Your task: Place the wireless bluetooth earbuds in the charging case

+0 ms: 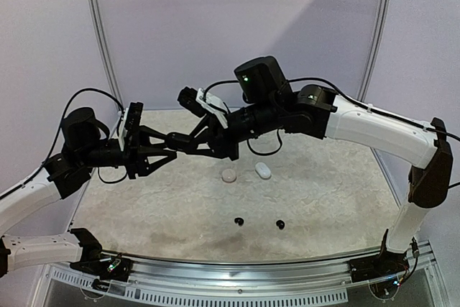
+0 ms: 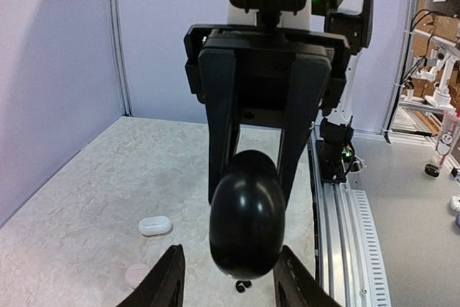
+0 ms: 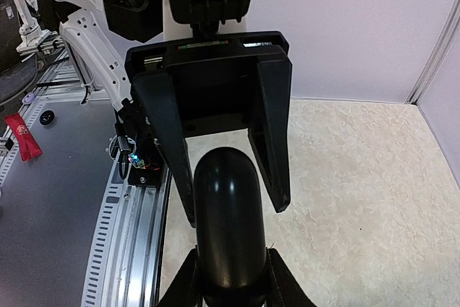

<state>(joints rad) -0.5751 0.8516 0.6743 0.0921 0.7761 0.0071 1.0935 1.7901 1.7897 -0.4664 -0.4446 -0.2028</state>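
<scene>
A glossy black charging case [image 1: 182,141] hangs in mid-air between both arms, closed. My right gripper [image 3: 231,282] is shut on one end of it [image 3: 228,213]. My left gripper [image 2: 233,278] is open, its fingers [image 2: 167,282] spread on both sides of the case's other end [image 2: 246,213] without touching it. In the top view the left gripper [image 1: 169,147] faces the right gripper [image 1: 197,141]. Two black earbuds [image 1: 238,221] [image 1: 279,224] lie on the table near the front; one shows in the left wrist view [image 2: 243,286]. No white earbuds are in view.
A white case [image 1: 263,170] and a pale pink round case [image 1: 229,175] lie mid-table under the arms; they also show in the left wrist view, white [image 2: 155,226] and pink [image 2: 136,275]. The metal rail [image 1: 237,271] runs along the front edge.
</scene>
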